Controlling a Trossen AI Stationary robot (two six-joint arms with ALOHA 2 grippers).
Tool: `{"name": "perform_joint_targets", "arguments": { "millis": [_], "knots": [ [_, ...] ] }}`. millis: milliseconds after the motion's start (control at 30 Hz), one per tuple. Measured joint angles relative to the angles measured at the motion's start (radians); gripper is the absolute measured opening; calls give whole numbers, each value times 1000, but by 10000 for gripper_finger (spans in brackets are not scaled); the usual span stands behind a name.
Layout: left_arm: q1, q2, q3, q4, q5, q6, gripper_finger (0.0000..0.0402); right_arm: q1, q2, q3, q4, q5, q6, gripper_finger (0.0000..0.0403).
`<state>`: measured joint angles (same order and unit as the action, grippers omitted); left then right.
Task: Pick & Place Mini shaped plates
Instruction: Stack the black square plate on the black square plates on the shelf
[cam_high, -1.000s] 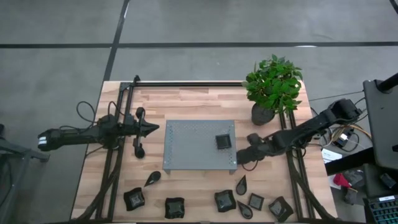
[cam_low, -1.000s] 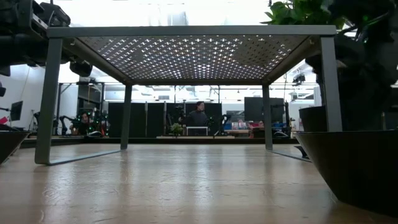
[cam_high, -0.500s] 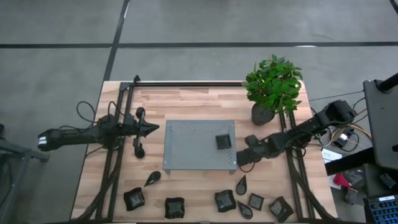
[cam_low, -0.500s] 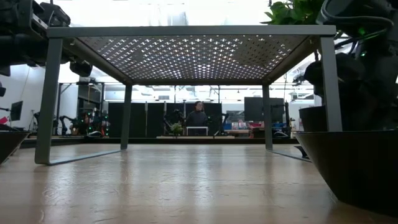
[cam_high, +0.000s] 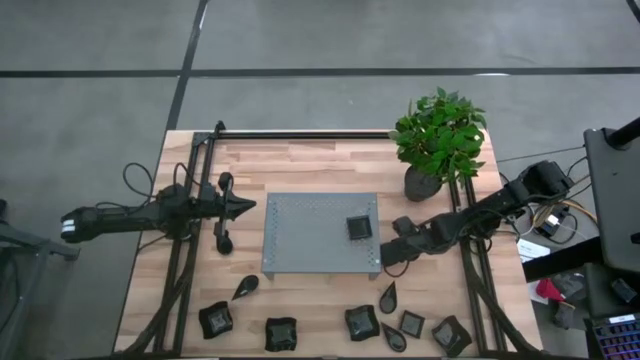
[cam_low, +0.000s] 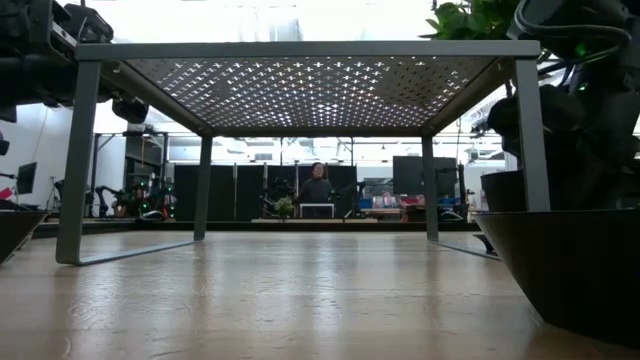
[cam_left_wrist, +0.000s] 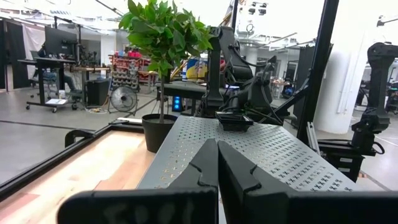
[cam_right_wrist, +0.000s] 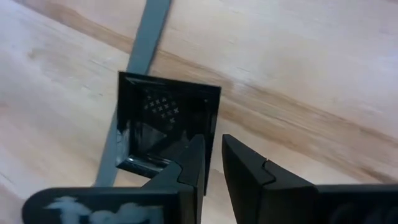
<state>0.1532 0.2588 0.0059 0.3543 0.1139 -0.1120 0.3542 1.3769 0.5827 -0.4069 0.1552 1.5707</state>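
Observation:
My right gripper (cam_high: 390, 257) points down at the table by the grey tray's (cam_high: 300, 240) right near corner. It is closing on a square, glossy black mini plate (cam_right_wrist: 163, 118), which my gripper hides in the high view. This plate lies over the tray's grey foot bar (cam_right_wrist: 151, 31). A second square plate (cam_high: 359, 228) sits on the tray top. Several more mini plates, such as a teardrop one (cam_high: 245, 287) and a square one (cam_high: 361, 322), lie along the table's near edge. My left gripper (cam_high: 245, 207) is shut on nothing and hovers left of the tray. My right gripper has the square plate's rim (cam_right_wrist: 216, 118) between its two fingers: one finger (cam_right_wrist: 194, 158) stands over the dish's hollow and the other (cam_right_wrist: 245, 168) outside it. The fingers come from above, slanting down. The plate lies flat on the foot bar and the table.
A green plant (cam_high: 440, 140) in a dark pot (cam_high: 420, 185) stands just beyond my right arm at the far right. The tray is raised on legs (cam_low: 78, 160) with room beneath. Black frame rails (cam_high: 195, 200) run along both table sides.
My right arm has dipped a little toward the table beside the tray's right near corner. My left arm has kept still.

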Motion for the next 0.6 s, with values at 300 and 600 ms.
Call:
{"name": "perform_joint_targets", "arguments": {
  "millis": [300, 600],
  "knots": [
    [0, 0, 0, 0, 0, 0, 0, -2, 8, -3, 22, 4, -8, 51],
    [0, 0, 0, 0, 0, 0, 0, -2, 16, -10, 32, 4, -16, 22]
  ]
}}
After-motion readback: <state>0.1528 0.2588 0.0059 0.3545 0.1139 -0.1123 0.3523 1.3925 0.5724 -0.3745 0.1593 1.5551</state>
